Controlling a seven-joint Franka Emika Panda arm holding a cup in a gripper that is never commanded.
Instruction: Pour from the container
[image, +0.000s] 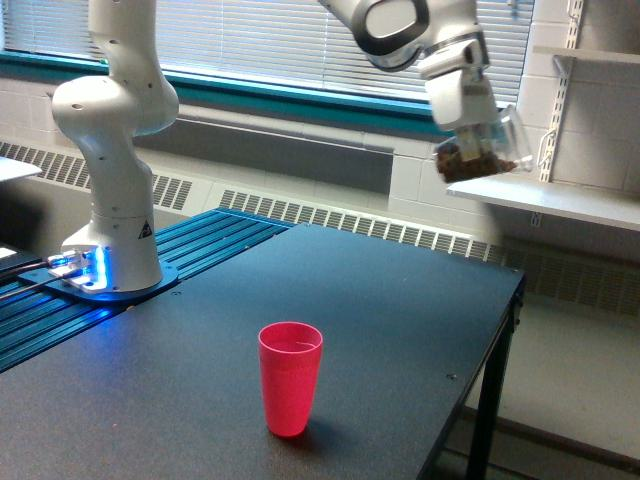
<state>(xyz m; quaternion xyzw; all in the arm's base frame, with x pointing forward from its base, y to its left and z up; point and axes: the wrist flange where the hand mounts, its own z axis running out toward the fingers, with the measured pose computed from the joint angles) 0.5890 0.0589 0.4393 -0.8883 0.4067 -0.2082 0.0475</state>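
Note:
High at the exterior view's upper right, my gripper (478, 128) is shut on the container (482, 148), a small clear plastic cup. The cup is tilted, its mouth up and to the right, with brown material lying in its lower end. It hangs well above the back right part of the black table (380, 300). An opaque pink-red cup (290, 378) stands upright on the table near the front, far below and to the left of the held cup. Its inside looks empty from here.
The arm's white base (110, 180) stands at the left on a blue ribbed platform (150, 270). A white wall shelf (545, 200) sits just behind and below the held cup. The table's right edge (505, 320) drops to the floor.

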